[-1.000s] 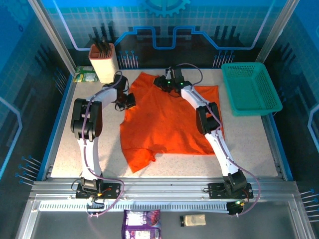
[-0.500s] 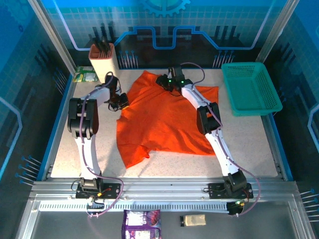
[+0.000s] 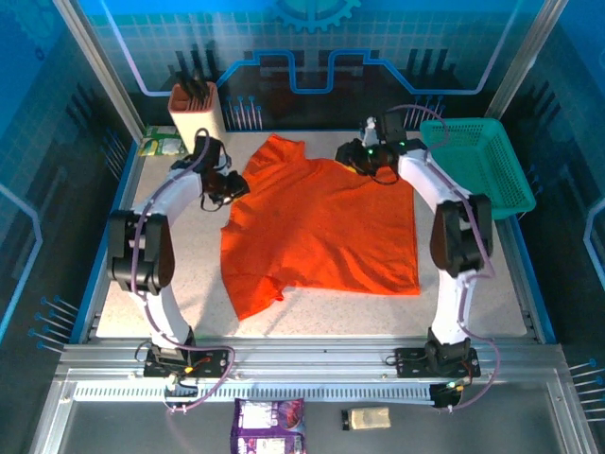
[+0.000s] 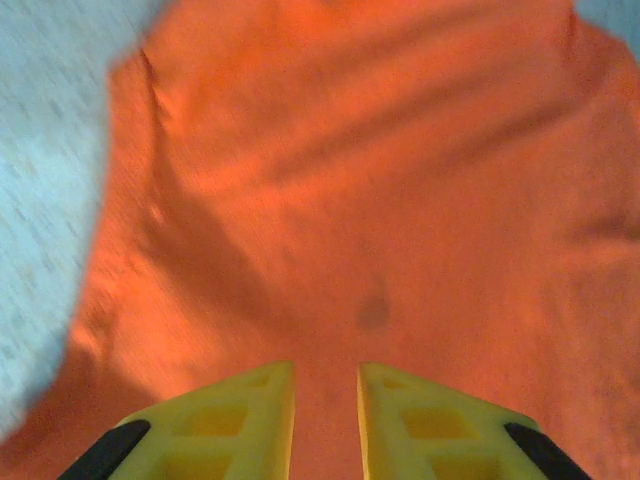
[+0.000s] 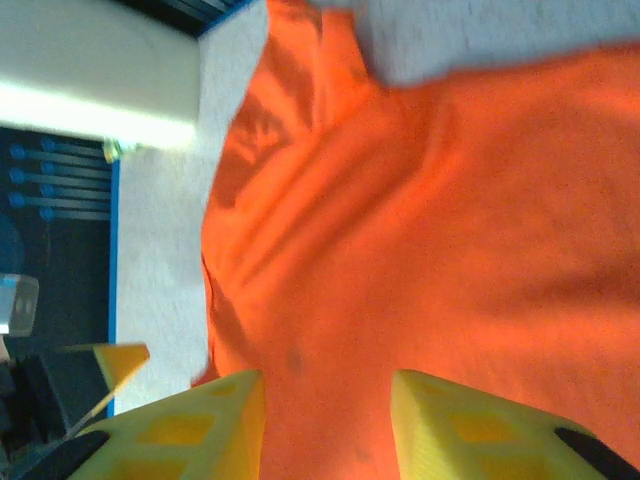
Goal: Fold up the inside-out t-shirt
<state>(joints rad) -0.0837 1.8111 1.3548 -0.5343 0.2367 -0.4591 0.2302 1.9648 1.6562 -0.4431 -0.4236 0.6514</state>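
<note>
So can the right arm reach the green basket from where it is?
Probably yes. The right gripper hovers over the t-shirt's far edge, close beside the green basket, and nothing stands between them to block the way.

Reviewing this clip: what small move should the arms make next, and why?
Probably lift straight up and clear. The left claw and right claw stand open over the far part of the t-shirt, which lies spread on the table, so nothing looks gripped.

Left wrist view: t-shirt (image 4: 380, 180) blurred, cropped by frame edges. Top view: purple packet (image 3: 269, 426) cut by bottom edge.
</note>
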